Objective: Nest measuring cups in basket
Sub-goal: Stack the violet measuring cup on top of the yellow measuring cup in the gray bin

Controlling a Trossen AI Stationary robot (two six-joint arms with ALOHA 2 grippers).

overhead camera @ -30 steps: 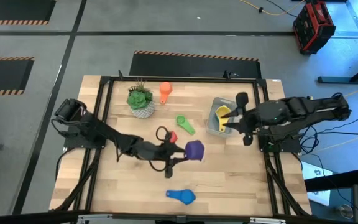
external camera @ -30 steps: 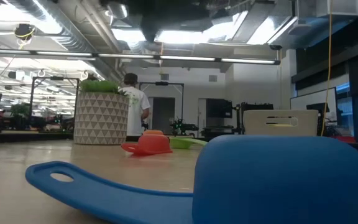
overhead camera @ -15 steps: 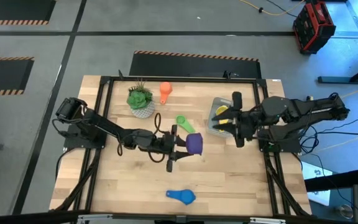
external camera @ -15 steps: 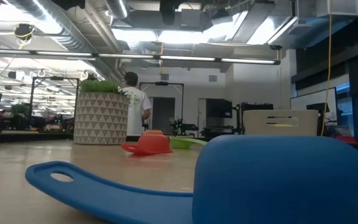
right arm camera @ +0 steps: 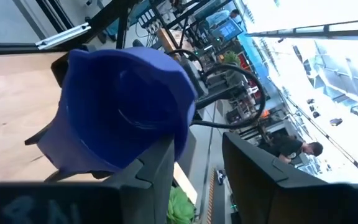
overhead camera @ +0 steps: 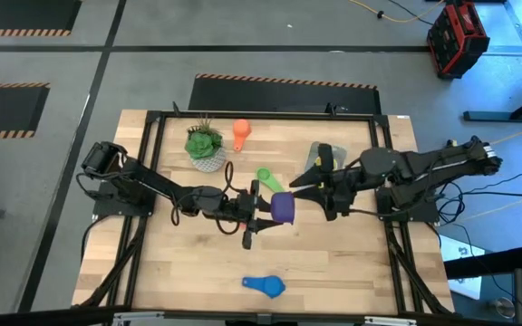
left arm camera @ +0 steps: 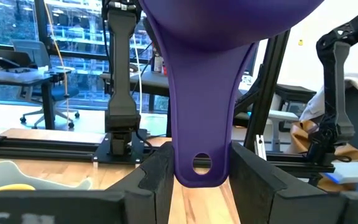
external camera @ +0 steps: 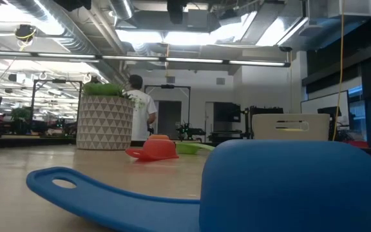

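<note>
On the tabletop (overhead camera: 198, 263), we see the basket (overhead camera: 324, 156) at about 2 o'clock from centre, partly hidden under the right arm. Our left gripper (overhead camera: 259, 206) at the centre is clamped on the purple cup (overhead camera: 283, 207) by its handle. Our right gripper (overhead camera: 304, 186), fingers apart, sits at the cup's 2 o'clock. The blue cup (overhead camera: 265, 285) lies at 6 o'clock.

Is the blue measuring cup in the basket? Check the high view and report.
No. The blue measuring cup lies on the bare table near its front edge, well apart from the basket at the right.
</note>
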